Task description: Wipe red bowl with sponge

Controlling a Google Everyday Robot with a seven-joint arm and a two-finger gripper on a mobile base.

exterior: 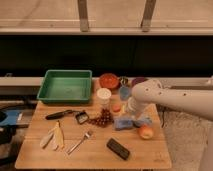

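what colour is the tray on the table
Green tray, seen in the camera view; the tool is above the table, near the blue sponge.

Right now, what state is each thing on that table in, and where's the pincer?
Sponge: lying flat.
Pincer: above the table, near the sponge; contact unclear.
Red bowl: upright, apart from the pincer.
Green tray: upright, looks empty.
White cup: upright.
Apple: resting beside the sponge.

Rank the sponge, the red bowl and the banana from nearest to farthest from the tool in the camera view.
1. Sponge, just under the tool, table's right part.
2. Red bowl, back edge.
3. Banana, front left.
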